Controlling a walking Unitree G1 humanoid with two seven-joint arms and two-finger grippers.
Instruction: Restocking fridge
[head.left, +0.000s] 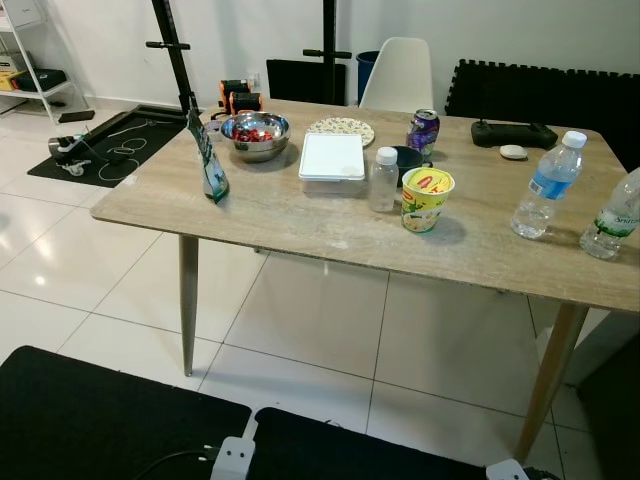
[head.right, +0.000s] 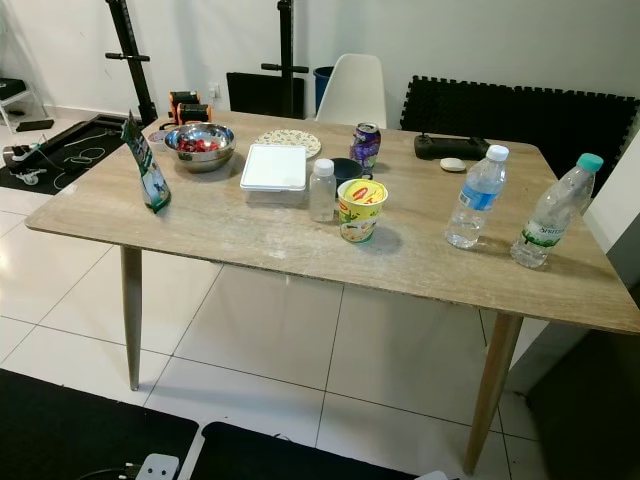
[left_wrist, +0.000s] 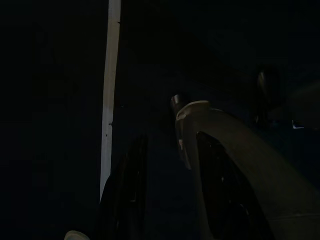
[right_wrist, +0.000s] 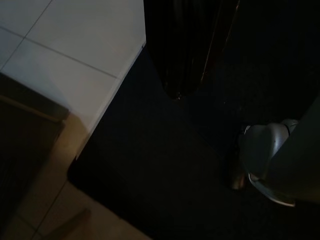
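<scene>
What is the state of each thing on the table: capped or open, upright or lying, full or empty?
Small clear bottle: upright, white cap on.
Two water bottles: upright, capped.
Noodle cup: upright, lid sealed.
White container: lid closed.
Steel bowl: uncovered, holds red pieces.
Purple can: upright; top unclear.
Green pouch: standing.

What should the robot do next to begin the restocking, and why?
Probably step closer to the table. The things to stock, such as the cup of noodles and the two water bottles, stand toward its near half, and both arms hang idle down by the dark floor mat.
</scene>
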